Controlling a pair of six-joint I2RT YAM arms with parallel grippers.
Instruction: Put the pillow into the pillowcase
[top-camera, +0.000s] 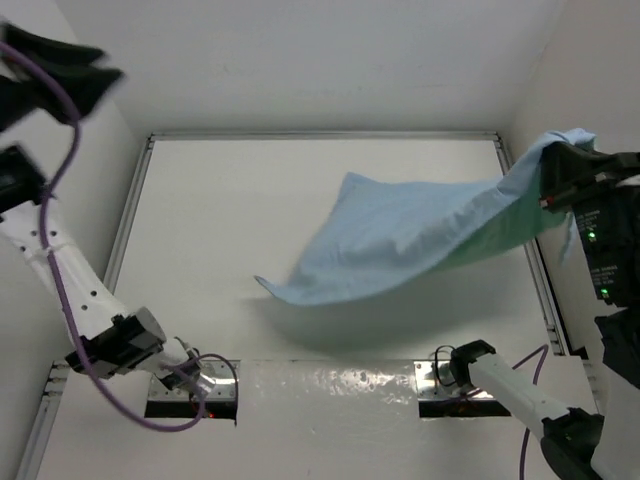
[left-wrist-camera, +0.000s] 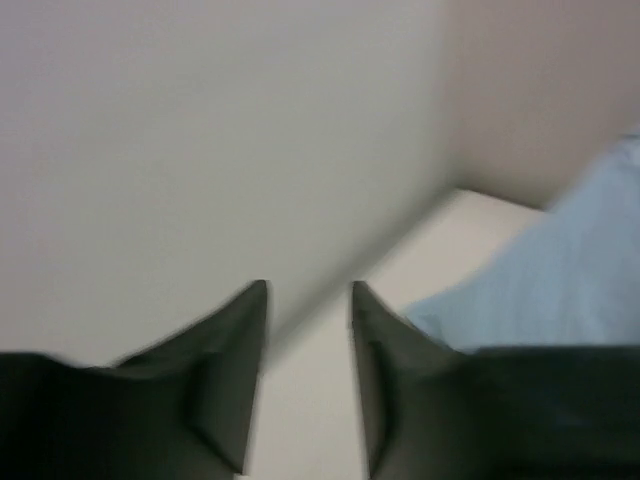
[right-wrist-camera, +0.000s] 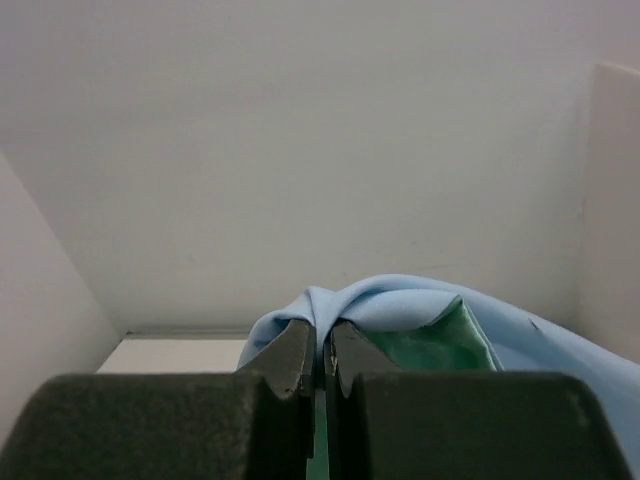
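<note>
The pillowcase (top-camera: 400, 235) hangs in the air above the table, light blue face up, with its sea-green face (top-camera: 500, 240) showing underneath at the right. My right gripper (top-camera: 550, 185) is at the far right, raised, and shut on a bunched edge of it. The right wrist view shows the blue fabric (right-wrist-camera: 420, 310) pinched between the right gripper's (right-wrist-camera: 322, 335) fingers. My left gripper (top-camera: 100, 72) is high at the far left, blurred, open and empty, well apart from the cloth. In the left wrist view, the left gripper (left-wrist-camera: 308, 290) frames only the table, with the pillowcase (left-wrist-camera: 560, 270) off to the right. The pillow is out of view.
The white table (top-camera: 230, 190) is boxed in by white walls, with metal rails along its left (top-camera: 125, 215) and right (top-camera: 540, 280) edges. The pillowcase's low corner (top-camera: 268, 285) droops near the table's middle. The arm bases (top-camera: 190, 385) sit at the near edge.
</note>
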